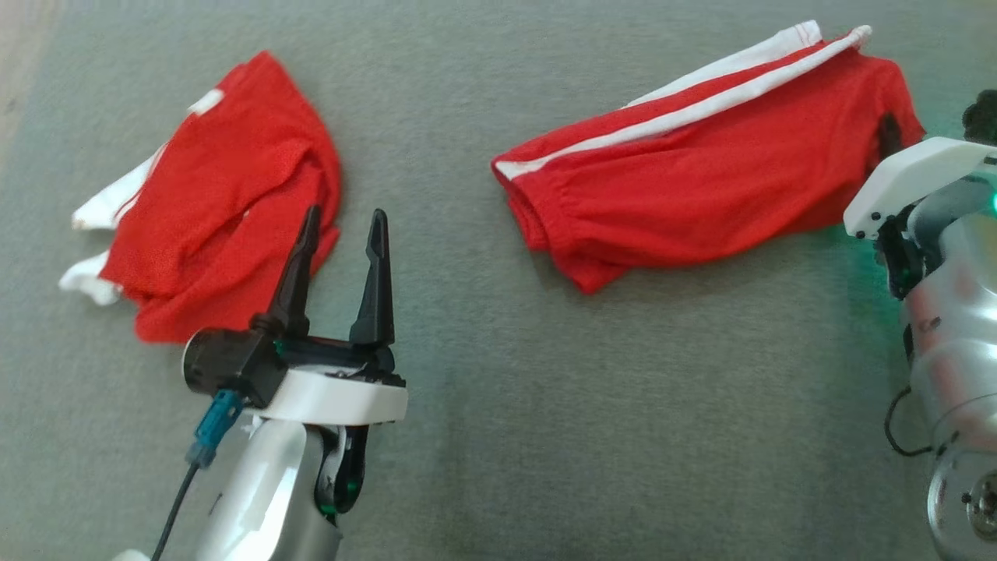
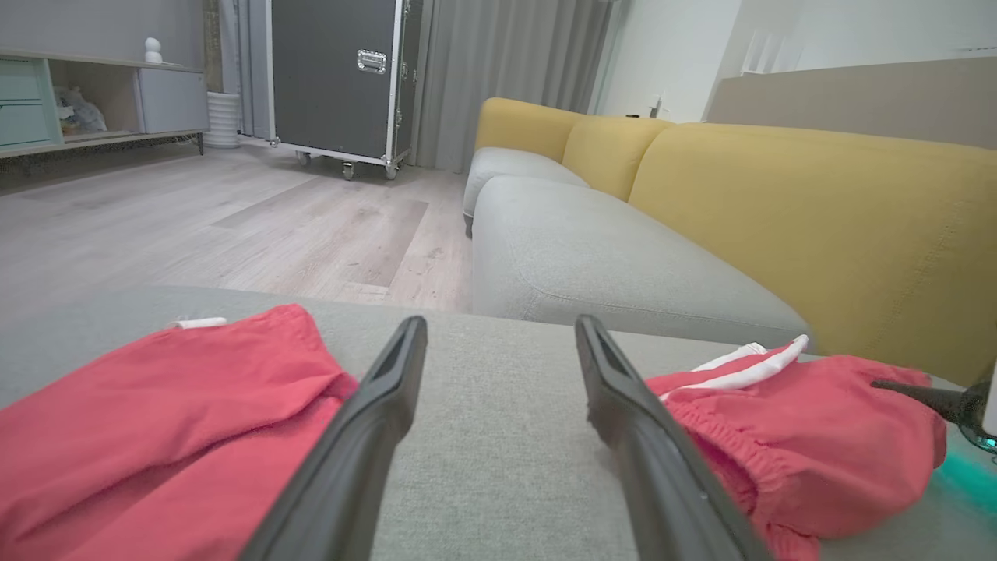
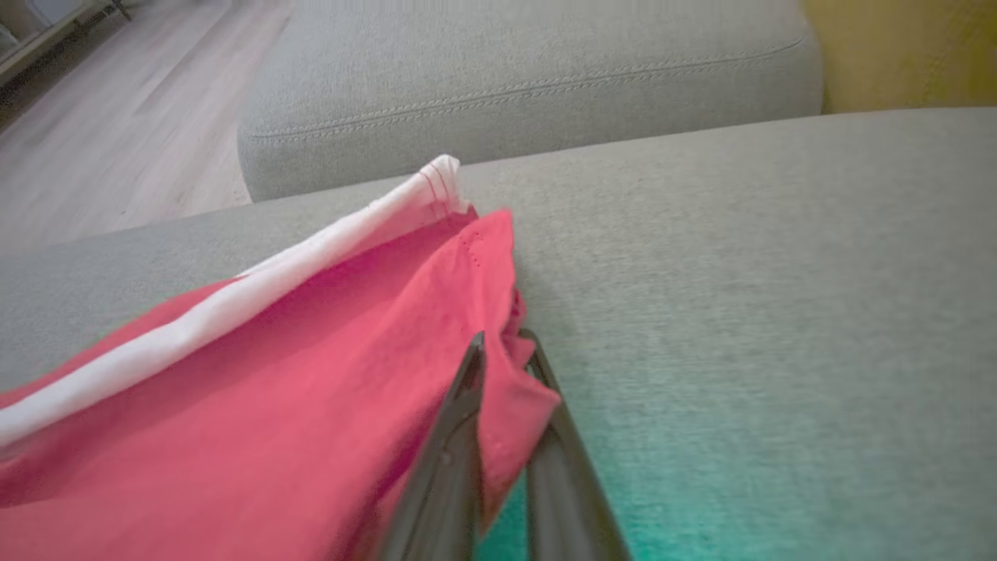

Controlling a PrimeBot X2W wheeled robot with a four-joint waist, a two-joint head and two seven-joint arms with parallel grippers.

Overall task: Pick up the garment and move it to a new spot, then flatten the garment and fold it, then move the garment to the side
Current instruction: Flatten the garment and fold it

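A red garment with white side stripes lies on the grey cushion at the right; it looks like shorts. My right gripper is shut on its right edge. The right wrist view shows the two dark fingers pinching a fold of the red cloth. A second red and white garment lies crumpled at the left. My left gripper stands open just right of it, fingertips over its edge, holding nothing. From the left wrist, the two garments lie either side of the open fingers.
The work surface is a grey cushion. Beyond it stand a grey and yellow sofa, a wooden floor, a black flight case on wheels and a low cabinet.
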